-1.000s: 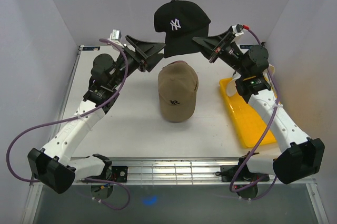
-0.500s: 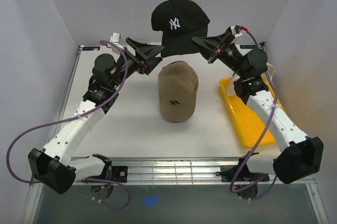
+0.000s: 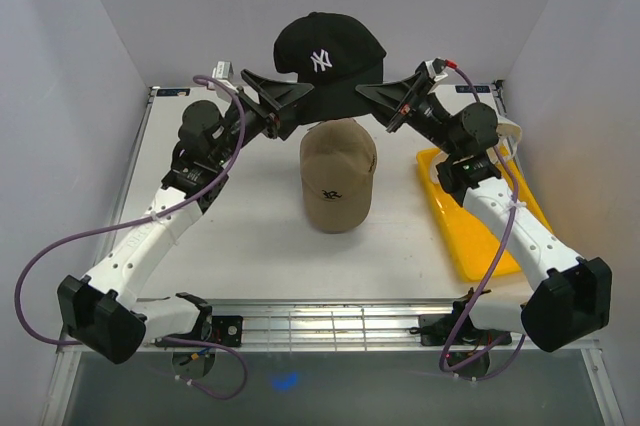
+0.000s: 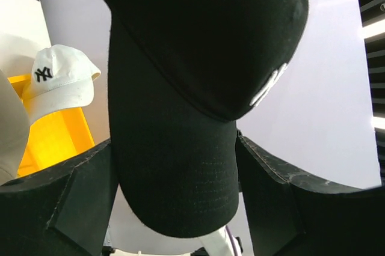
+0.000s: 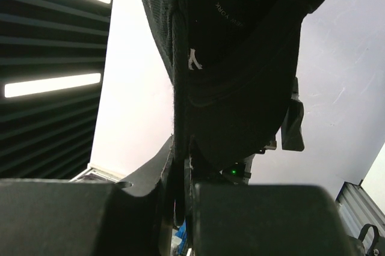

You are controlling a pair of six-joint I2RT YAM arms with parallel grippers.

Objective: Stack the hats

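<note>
A black cap with a white NY logo [image 3: 325, 56] hangs in the air above a tan cap [image 3: 338, 178] that sits on the table. My right gripper [image 3: 372, 98] is shut on the black cap's edge, which also shows in the right wrist view [image 5: 183, 166]. My left gripper [image 3: 303, 106] is open, and the black cap's brim [image 4: 174, 172] hangs between its spread fingers. A pink rim [image 3: 335, 123] peeks out at the tan cap's far edge. A white cap with a dark NY logo [image 4: 57, 82] rests at the yellow tray's far end.
The yellow tray [image 3: 470, 226] lies on the right side of the table, under my right arm. White walls close in the back and both sides. A metal rail [image 3: 320, 321] runs along the near edge.
The right gripper has carried the black cap left and slightly down. Its brim has come between the left gripper's open fingers, over the tan cap. The left arm has barely moved.
</note>
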